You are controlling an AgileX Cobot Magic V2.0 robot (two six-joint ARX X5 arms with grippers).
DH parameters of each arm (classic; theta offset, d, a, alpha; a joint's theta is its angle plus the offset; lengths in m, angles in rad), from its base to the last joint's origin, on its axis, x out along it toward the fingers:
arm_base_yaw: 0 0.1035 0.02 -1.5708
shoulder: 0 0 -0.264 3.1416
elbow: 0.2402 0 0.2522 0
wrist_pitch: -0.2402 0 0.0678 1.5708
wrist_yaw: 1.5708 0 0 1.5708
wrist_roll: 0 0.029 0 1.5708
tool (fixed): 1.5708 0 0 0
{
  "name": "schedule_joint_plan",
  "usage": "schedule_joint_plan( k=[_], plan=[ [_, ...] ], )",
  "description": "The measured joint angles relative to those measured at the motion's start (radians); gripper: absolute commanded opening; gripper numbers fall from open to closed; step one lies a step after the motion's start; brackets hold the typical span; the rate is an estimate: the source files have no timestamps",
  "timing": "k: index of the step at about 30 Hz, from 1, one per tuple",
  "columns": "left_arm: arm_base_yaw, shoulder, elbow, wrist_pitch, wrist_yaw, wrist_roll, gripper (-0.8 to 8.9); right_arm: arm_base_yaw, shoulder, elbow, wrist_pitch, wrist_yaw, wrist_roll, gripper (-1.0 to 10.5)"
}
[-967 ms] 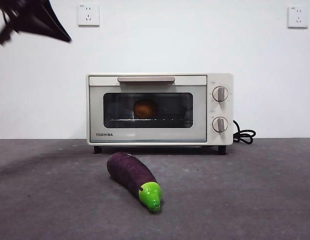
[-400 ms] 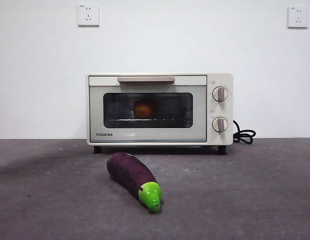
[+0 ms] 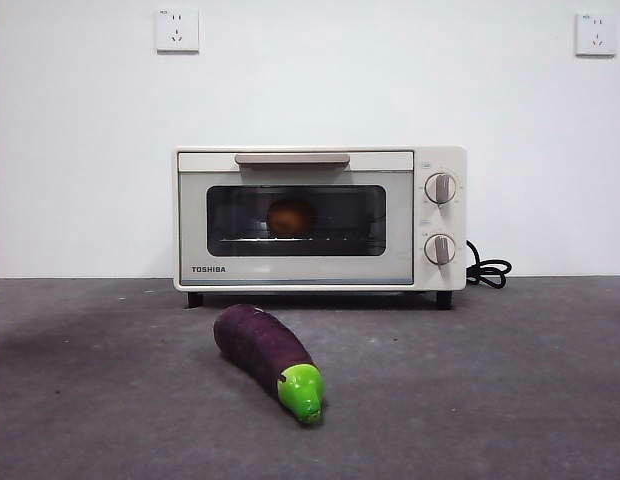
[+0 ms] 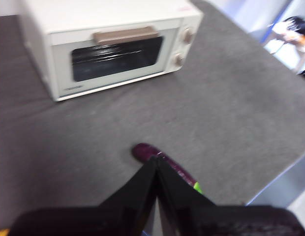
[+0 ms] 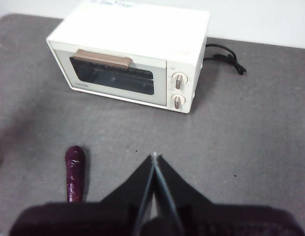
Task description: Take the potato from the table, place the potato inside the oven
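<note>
While the door is shut: the potato (image 3: 291,217) is seen inside the oven (image 3: 319,219).
Desk (image 3: 510,380): eggplant (image 3: 269,356) laid in front.
Jaws: both pairs closed together, raised.

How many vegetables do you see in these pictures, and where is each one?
2. The potato sits inside the closed oven, behind its glass door. The eggplant lies on the table in front of the oven.
</note>
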Motion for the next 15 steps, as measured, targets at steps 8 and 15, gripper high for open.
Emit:
schedule_joint_plan(
  k=[8, 15],
  plan=[
    [0.0, -0.049, 0.0, -0.045, -0.031, 0.013, -0.04, 0.0, 0.045, 0.0, 0.0, 0.002, -0.037, 0.0],
    [0.0, 0.011, 0.0, -0.046, -0.031, 0.013, -0.04, 0.0, 0.041, 0.0, 0.0, 0.006, -0.053, 0.0]
  ],
)
